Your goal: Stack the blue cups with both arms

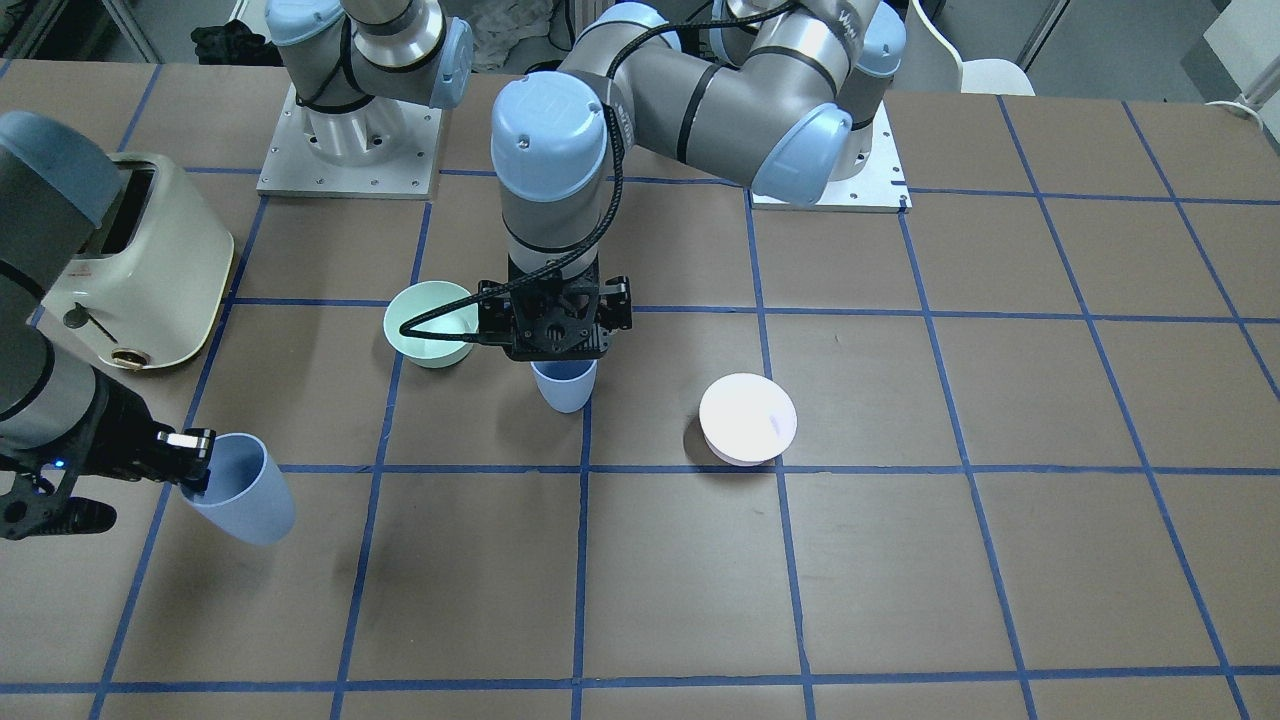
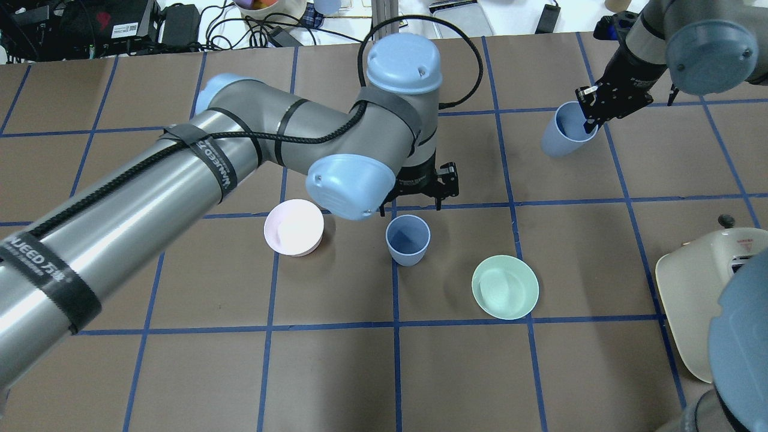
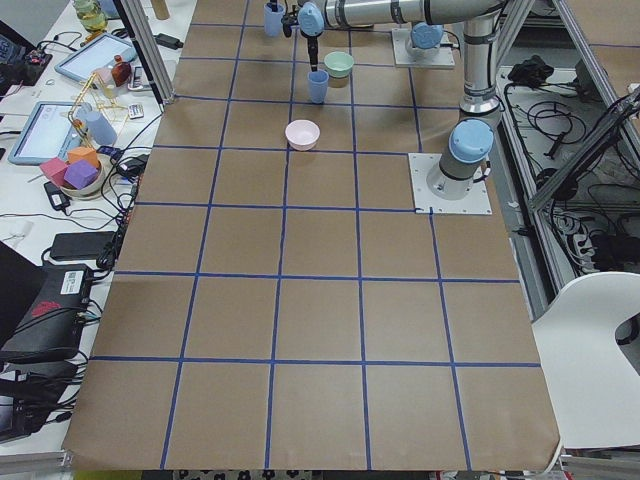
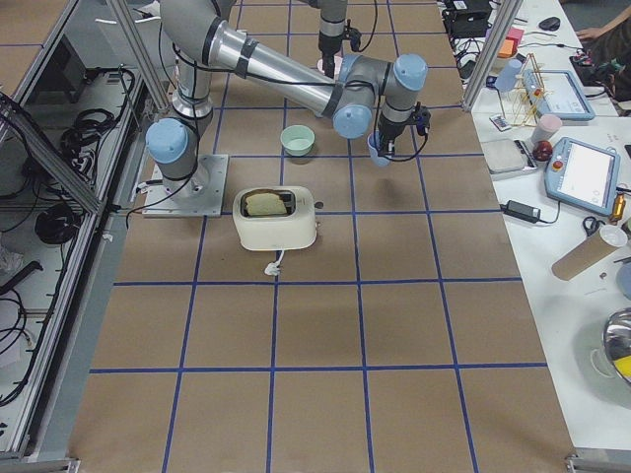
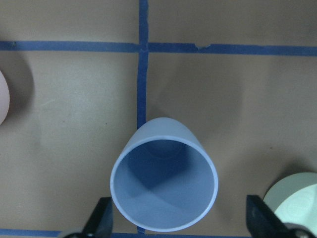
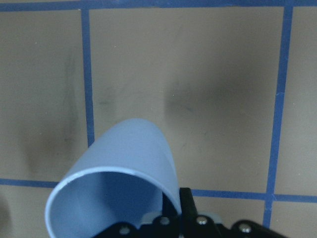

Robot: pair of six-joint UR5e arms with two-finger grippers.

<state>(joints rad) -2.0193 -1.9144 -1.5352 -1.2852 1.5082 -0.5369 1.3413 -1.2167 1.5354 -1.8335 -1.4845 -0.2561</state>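
Right gripper (image 2: pixel 591 115) pinches tilted pale blue plastic tumbler (image 2: pixel 561 141) by rim. Left gripper (image 5: pixel 179 218) jaws gape over upright twin tumbler (image 5: pixel 163 191). Level and centre before nesting.

Left arm (image 2: pixel 150 180): brushed silver-grey tubes and rounded pale blue joint caps with small recessed screws. A braided black cable (image 2: pixel 300 139) is strapped along it by black bands (image 2: pixel 210 162) lettered in white. Right arm (image 1: pixel 35 290): same grey tube and blue caps, and each arm is bolted to a pale square base plate (image 1: pixel 400 170) dotted with holes. Left gripper (image 2: pixel 417 195) and right gripper (image 2: pixel 591 117): black open-frame bodies; the right shows silver screw heads (image 6: pixel 198 219) and a small blue light (image 1: pixel 60 463).
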